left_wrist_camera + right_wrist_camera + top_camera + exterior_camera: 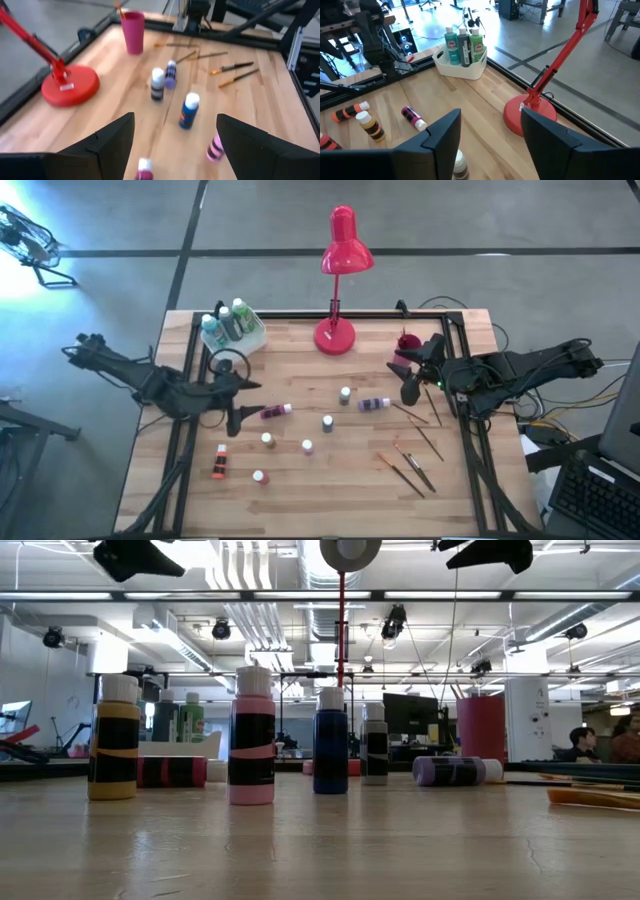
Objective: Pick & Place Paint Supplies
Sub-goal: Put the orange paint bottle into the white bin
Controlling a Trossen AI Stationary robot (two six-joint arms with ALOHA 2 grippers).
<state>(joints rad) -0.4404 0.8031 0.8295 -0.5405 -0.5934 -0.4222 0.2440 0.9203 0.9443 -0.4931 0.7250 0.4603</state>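
While poised high over the table (150, 480), spread the left gripper (240, 405) wide, clamped on nothing. Found just beside it a magenta bottle (275, 412) lying on its side, cap away from the arm. Spotted upright bottles (327, 421) scattered across the middle, an orange one (219, 462) lying nearer the front edge, and a purple one (374, 404) lying toward the right.

Held the right gripper (405, 378) apart and empty too, above the right half near a red cup (407, 340). Caught a white cap (457, 162) just below its fingers in the right wrist view. Left brushes (415, 470) loose on the boards at front right.

Counted three bottles already in the white tray (255, 338) at back left, beside the lamp (340, 250).

Judged as mid-task, between picks, with most supplies not yet gathered. Called next, probably, for lowering the left gripper astride the orange bottle, across its body, before closing and carrying to the tray. Risked rolling the bottle if nudged off-centre.
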